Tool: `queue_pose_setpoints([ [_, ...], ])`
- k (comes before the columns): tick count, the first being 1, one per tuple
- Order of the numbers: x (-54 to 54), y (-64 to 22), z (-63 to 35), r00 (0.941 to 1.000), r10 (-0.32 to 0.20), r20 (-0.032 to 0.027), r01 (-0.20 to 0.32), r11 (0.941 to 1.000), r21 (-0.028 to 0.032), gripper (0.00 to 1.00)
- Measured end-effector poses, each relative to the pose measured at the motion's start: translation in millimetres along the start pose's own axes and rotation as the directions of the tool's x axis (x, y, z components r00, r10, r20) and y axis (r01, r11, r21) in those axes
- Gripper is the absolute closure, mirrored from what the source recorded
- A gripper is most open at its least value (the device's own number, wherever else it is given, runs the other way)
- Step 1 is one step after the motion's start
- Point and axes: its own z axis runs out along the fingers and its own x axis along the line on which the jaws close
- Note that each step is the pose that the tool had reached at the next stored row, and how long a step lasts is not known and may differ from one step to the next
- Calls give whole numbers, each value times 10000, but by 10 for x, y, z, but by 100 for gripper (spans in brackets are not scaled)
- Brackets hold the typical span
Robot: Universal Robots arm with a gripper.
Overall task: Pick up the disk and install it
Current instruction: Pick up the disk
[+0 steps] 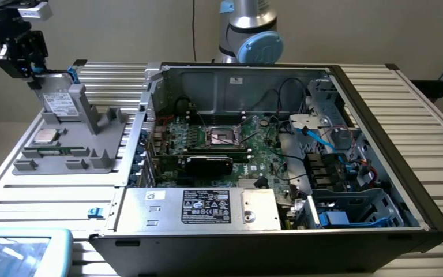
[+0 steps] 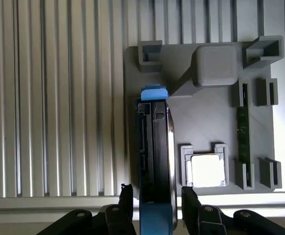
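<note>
Gripper (image 2: 157, 195), fingers apart, straddles the disk (image 2: 157, 147) with a slim gap on each side; the disk stands on edge in a grey holder (image 1: 75, 150) at ten o'clock in the exterior view, long axis running between the fingers

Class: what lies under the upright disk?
The grey fixture plate, lying on the ribbed table. The disk covers the spot where it stands, so its seating is hidden.
</note>
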Motion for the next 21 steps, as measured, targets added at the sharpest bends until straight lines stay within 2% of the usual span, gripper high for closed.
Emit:
queue_pose_setpoints([
  [4, 0, 0, 2, 10000, 1, -36, -1, 10000, -7, 48],
  [7, 0, 0, 3, 10000, 1, -37, -1, 10000, -5, 51],
  [8, 0, 0, 4, 10000, 1, -37, -1, 10000, -4, 58],
  [12, 0, 0, 8, 10000, 1, -37, -1, 10000, -5, 58],
  [14, 0, 0, 9, 10000, 1, -37, -1, 10000, -4, 63],
  [21, 0, 0, 16, 10000, 1, -37, -1, 10000, -5, 63],
])
